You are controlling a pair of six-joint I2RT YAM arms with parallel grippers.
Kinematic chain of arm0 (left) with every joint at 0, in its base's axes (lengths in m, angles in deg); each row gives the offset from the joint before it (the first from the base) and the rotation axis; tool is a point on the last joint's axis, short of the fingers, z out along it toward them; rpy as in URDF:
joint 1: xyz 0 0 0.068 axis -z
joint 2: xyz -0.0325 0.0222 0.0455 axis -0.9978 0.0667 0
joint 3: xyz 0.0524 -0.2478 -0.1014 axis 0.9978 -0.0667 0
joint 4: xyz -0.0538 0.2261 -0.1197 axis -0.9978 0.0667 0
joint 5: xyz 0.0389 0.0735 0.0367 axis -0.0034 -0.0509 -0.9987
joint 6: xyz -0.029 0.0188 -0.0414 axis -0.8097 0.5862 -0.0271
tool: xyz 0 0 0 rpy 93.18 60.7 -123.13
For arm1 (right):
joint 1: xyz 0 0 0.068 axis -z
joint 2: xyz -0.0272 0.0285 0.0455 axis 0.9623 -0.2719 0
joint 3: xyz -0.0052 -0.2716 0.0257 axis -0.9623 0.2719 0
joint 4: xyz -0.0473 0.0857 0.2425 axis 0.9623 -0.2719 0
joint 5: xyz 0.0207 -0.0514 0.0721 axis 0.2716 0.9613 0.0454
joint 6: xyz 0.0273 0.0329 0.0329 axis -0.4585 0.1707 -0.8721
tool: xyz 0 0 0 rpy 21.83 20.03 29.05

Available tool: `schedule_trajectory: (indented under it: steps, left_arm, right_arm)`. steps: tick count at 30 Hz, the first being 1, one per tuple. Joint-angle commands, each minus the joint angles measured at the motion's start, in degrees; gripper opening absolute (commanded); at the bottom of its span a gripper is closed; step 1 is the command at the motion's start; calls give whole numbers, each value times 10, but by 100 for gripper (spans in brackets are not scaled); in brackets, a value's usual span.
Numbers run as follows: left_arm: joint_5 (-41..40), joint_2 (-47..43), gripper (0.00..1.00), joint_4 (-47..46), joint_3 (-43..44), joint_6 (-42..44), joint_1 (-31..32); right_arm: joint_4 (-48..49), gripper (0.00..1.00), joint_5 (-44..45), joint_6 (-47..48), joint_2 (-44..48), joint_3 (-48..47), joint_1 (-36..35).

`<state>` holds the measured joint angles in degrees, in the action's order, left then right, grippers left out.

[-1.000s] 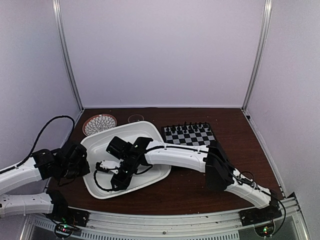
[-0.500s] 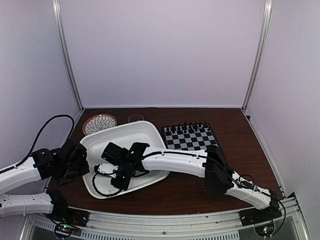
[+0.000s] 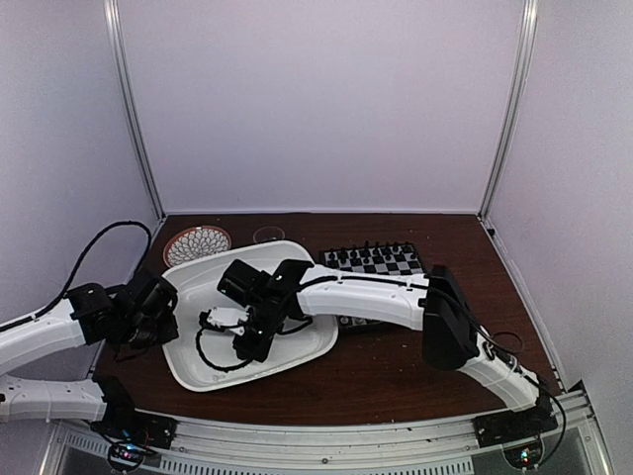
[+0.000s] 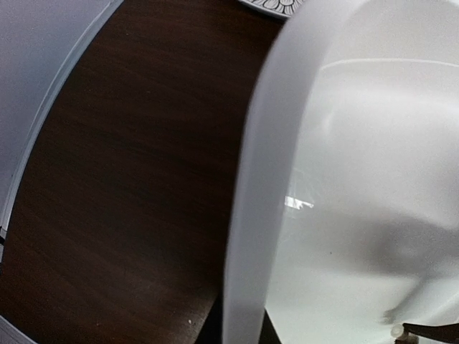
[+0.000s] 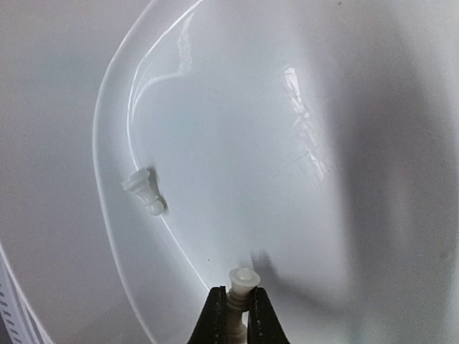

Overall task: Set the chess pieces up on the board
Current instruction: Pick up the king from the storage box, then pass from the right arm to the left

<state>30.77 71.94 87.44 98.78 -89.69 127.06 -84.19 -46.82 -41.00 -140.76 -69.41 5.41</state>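
In the right wrist view my right gripper (image 5: 239,315) is shut on a small white chess piece (image 5: 242,281), held by its stem just above the floor of the white tray (image 5: 237,122). Another white chess piece (image 5: 143,190) lies on its side against the tray's wall. From above, the right gripper (image 3: 245,348) reaches into the tray (image 3: 193,351). My left gripper (image 3: 163,315) is shut on the tray's left rim (image 4: 251,236), a finger on each side. The board (image 3: 381,259) lies behind the right arm, partly hidden, with black chessmen (image 3: 371,247) along its far row.
A round patterned plate (image 3: 196,244) and a small clear ring (image 3: 267,235) lie at the back left of the brown table. The tray sits between the arms, with white walls enclosing the table on three sides.
The right gripper's jaws have shut on a white chess piece in the tray. The right arm has shifted and now covers more of the board. The left gripper stays on the rim.
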Motion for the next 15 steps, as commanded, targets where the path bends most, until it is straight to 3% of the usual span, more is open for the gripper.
schedule_trajectory:
  steps: [1, 11, 15]
  left_arm:
    - [18, 15, 2, 15, 34, 26, -13]
    - [164, 114, 4, -5, 58, 83, -99]
    - [180, 146, 14, 2, 83, 110, -120]
  right_arm:
    - [11, 0, -53, 25, 79, 17, 6]
    - [62, 0, -181, 18, 172, 92, 54]
    - [95, 0, -240, -15, 193, 113, 78]
